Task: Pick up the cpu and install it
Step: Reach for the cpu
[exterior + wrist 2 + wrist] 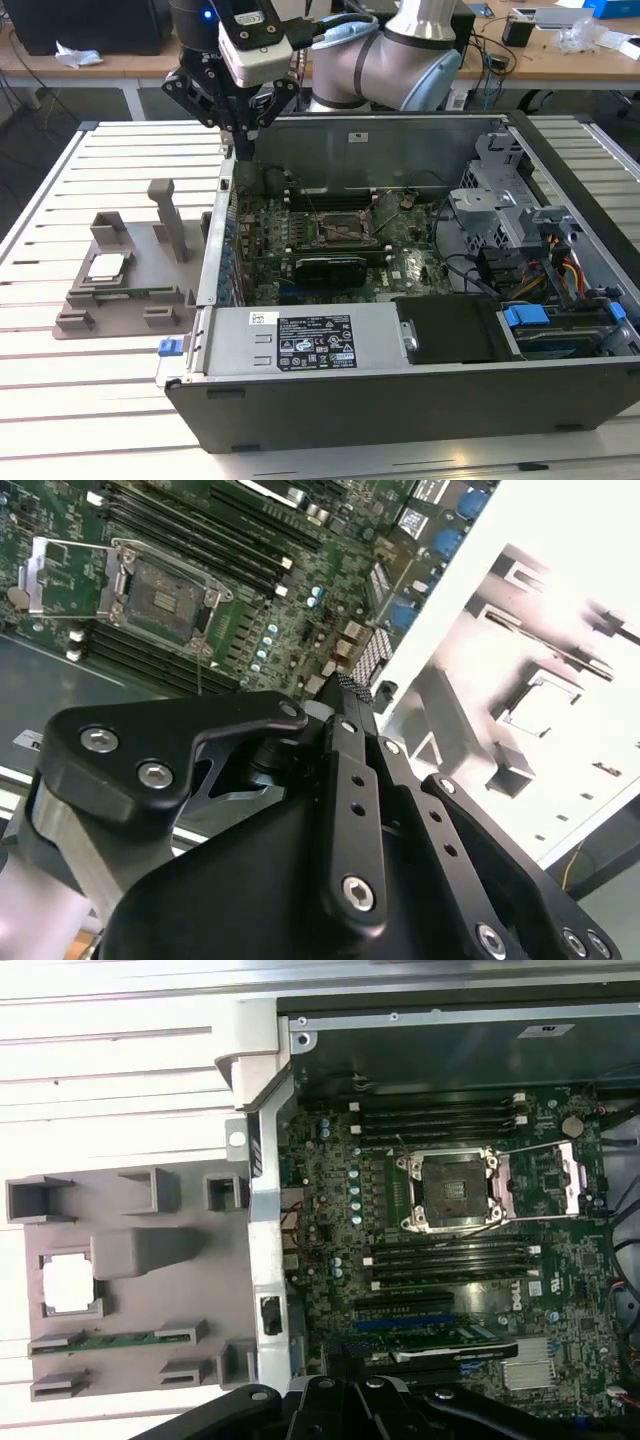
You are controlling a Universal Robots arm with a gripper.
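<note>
In the exterior view I am seeing the gripper (243,135) hanging in the upper left of the frame, above the rear corner of the open computer case (400,400), its fingers pinched together on nothing. The cpu (107,265) is lying flat in the grey tray (105,232) at the middle left, on the white slatted table (60,400). Desks (100,62) are running along the top edge. I am judging the pick-up as not yet begun: it is calling for parted fingers brought over the chip.

In the second wrist view the fingertips (345,685) are meeting, with the empty socket (165,592) beyond them.

In the first wrist view the cpu (70,1285) is sitting in the tray outside the case wall, well apart from the socket (450,1190).
</note>
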